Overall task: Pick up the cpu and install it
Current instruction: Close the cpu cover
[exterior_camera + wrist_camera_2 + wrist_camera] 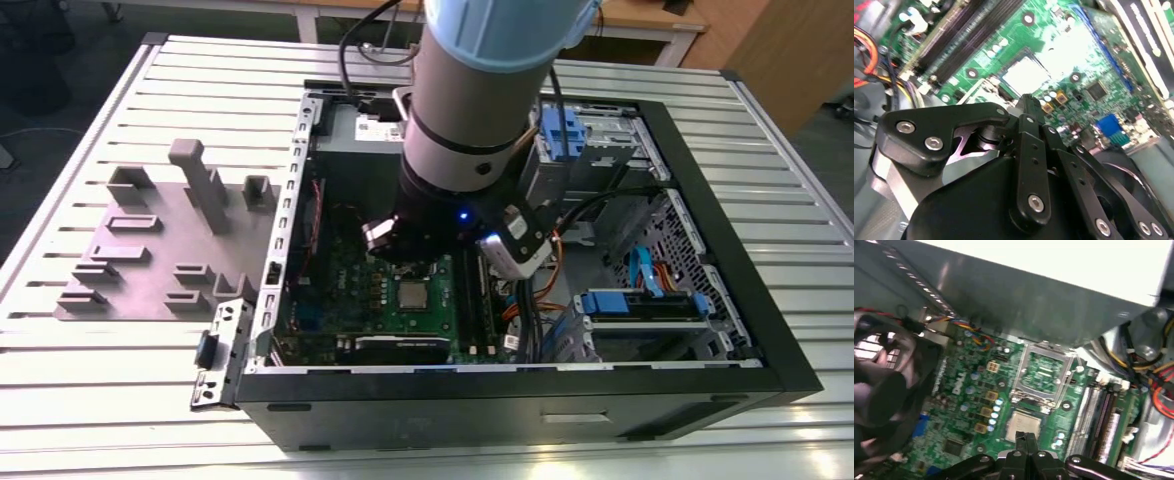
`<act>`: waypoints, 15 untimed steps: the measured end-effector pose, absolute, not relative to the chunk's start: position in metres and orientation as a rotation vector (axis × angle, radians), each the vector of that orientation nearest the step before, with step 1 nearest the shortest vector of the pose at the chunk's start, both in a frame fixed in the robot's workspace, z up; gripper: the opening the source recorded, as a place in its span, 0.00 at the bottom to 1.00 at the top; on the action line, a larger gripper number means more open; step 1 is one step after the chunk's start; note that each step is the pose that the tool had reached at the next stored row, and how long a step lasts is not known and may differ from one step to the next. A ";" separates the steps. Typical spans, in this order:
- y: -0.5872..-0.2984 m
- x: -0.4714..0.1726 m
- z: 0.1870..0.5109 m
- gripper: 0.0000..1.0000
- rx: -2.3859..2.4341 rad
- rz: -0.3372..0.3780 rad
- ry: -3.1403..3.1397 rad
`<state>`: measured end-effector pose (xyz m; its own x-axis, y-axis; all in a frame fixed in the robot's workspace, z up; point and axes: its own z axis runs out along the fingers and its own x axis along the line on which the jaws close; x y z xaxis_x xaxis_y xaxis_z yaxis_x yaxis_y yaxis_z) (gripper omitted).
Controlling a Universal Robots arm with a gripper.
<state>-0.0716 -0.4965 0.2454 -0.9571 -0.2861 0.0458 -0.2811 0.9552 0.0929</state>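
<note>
Ribbed metal surface point(107, 400) carrying an open computer case point(467, 420); grey plastic blocks point(174, 240) lie at the exterior view's left. Inside the case, the tool point(1026, 439) hangs over the green motherboard point(954, 415), fingertips pressed together, holding nothing. The cpu point(1023, 424) lies flat on the board just beneath them, beside the silver socket frame point(1044, 371). White lettering point(958, 383) marks the board.

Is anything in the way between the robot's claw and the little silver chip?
Nothing visible is. In the first wrist view the gripper, fingers together, points straight at the cpu lying flat on the green motherboard, with no cable or part between them.
</note>
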 end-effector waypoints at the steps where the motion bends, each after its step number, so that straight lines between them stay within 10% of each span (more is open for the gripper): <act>1: -0.495 -0.069 0.245 0.11 0.443 -0.132 -3.048; 15: -0.493 -0.064 0.244 0.11 0.697 -0.123 -2.994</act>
<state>-0.0640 -0.4928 0.2436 -0.8954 -0.4429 0.0456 -0.4376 0.8944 0.0927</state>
